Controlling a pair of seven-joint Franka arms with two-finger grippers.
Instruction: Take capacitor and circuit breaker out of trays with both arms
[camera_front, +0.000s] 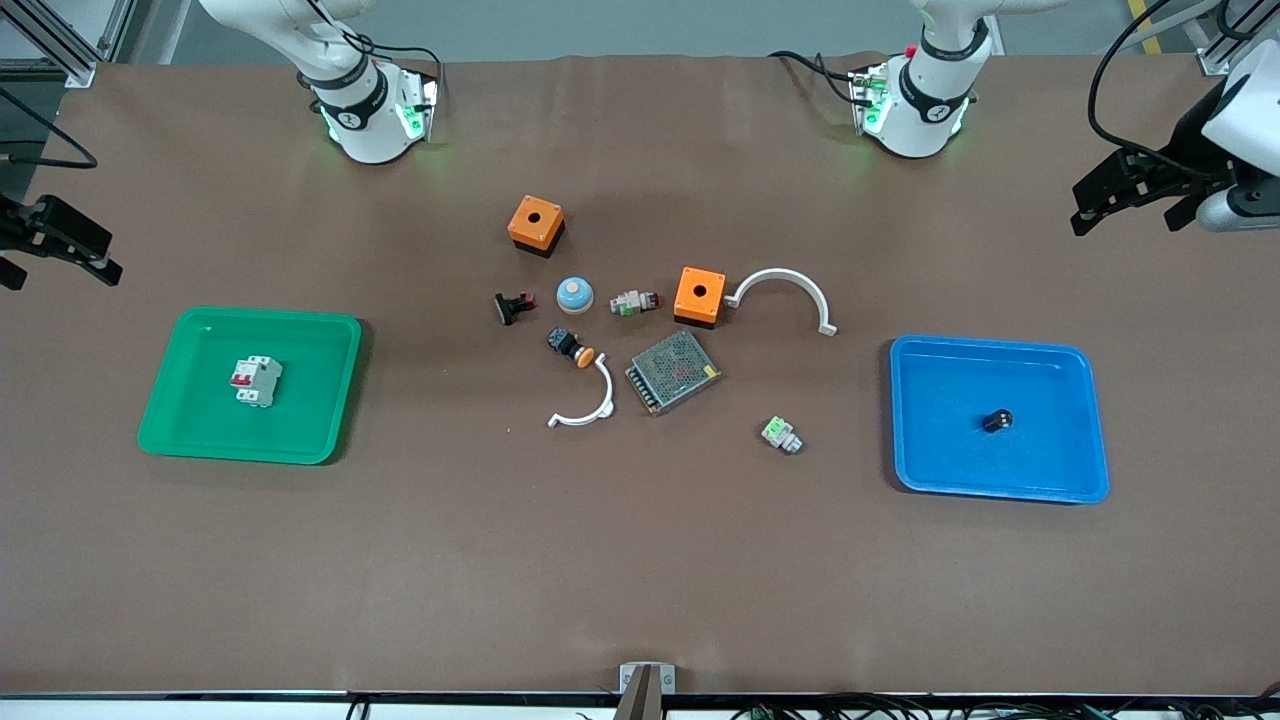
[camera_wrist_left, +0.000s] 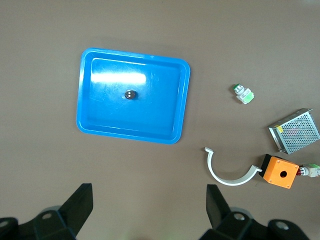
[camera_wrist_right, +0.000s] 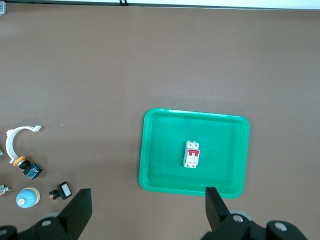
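Opening step, nothing grasped yet. Left gripper (camera_wrist_left: 149, 210) spread wide, high above capacitor (camera_wrist_left: 130, 94) in blue tray (camera_wrist_left: 85, 90). Right gripper (camera_wrist_right: 149, 210) likewise spread, above circuit breaker (camera_wrist_right: 192, 154) in green tray (camera_wrist_right: 150, 150). Next: descend, straddle each part.
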